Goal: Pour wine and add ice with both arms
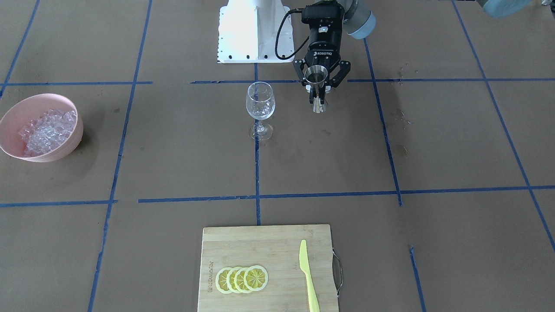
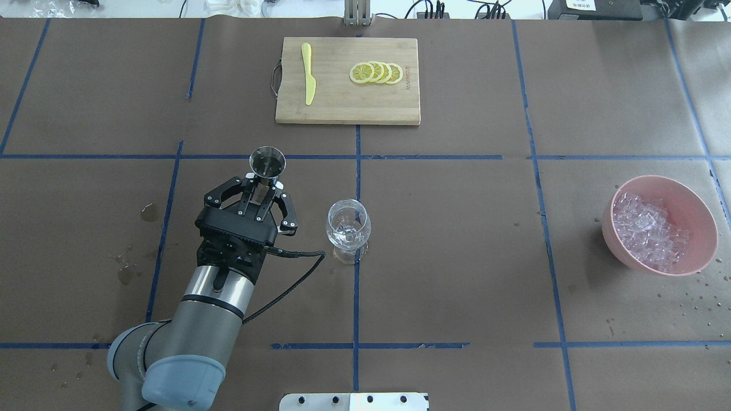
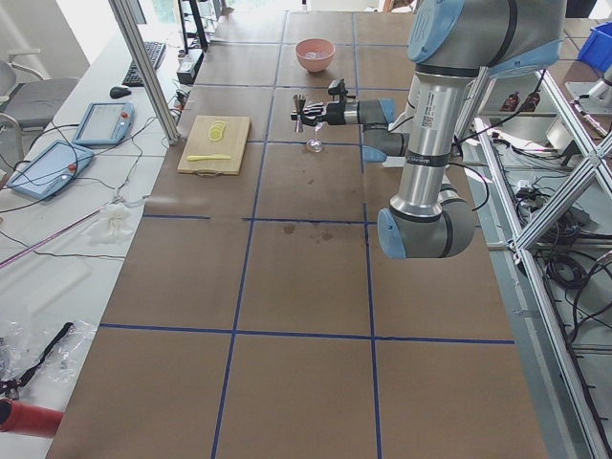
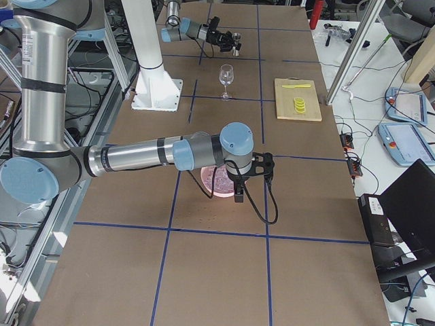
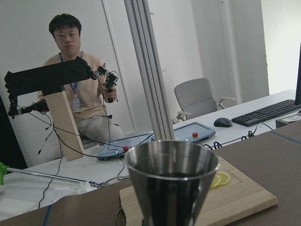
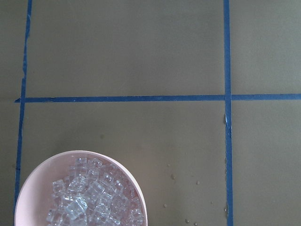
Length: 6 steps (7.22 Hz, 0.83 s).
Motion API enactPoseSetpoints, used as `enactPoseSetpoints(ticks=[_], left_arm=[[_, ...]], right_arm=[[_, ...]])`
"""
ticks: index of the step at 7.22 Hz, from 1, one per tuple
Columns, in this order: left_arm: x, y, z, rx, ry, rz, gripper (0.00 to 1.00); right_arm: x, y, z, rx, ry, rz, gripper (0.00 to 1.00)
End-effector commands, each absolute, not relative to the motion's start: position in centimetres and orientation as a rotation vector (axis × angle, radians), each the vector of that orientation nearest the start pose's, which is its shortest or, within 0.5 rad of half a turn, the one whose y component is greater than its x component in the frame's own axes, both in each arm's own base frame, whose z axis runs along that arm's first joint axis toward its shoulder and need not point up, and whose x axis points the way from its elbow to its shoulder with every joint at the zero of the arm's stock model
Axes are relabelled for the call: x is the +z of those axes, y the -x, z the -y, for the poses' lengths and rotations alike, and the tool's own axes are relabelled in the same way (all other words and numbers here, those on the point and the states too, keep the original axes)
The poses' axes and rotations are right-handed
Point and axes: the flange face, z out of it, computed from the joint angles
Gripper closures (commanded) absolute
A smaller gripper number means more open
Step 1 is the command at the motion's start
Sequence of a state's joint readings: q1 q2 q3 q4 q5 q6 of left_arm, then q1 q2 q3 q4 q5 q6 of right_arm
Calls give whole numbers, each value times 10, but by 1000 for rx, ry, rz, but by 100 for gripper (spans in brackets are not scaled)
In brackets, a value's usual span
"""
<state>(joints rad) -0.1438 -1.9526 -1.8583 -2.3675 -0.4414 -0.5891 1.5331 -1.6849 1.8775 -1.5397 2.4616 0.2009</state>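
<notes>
My left gripper [image 2: 262, 194] is shut on the waist of a steel jigger [image 2: 268, 162], held upright just beside the wine glass [image 2: 348, 225]. The front view shows the jigger [image 1: 315, 74] in the left gripper [image 1: 318, 97], next to the clear glass [image 1: 260, 104] that stands on the table. In the left wrist view the jigger [image 5: 171, 183] fills the foreground and looks dark inside. The ice [image 2: 651, 231] lies heaped in a pink bowl [image 2: 698, 201]. My right gripper [image 4: 239, 192] hangs over that bowl; it is open. Below the right wrist camera lies the ice [image 6: 89, 200].
A bamboo cutting board [image 2: 342, 108] at the far side carries lemon slices [image 2: 377, 72] and a yellow knife [image 2: 309, 73]. The white base block [image 1: 253, 30] stands behind the glass. Wet spots [image 2: 149, 212] mark the paper by the left arm. A seated person [image 5: 75, 103] shows beyond the table.
</notes>
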Motion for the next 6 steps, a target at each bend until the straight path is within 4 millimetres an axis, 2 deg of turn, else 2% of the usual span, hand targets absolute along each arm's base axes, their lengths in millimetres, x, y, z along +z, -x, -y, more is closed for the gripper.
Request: enactPoseSetpoints(ticks=[1,2,6], left_arm=[[206,-507,279,-69,-1388,-535,100],[199,-516,275,-34,-1380,-510,100],[207,-531,271,54,-1380,-420,100]], right_arm=[[536,-36,449,53,-114,908,0],[531,-32,449,54,-113,910,0],[522,-19,449,44,-105,912,0]])
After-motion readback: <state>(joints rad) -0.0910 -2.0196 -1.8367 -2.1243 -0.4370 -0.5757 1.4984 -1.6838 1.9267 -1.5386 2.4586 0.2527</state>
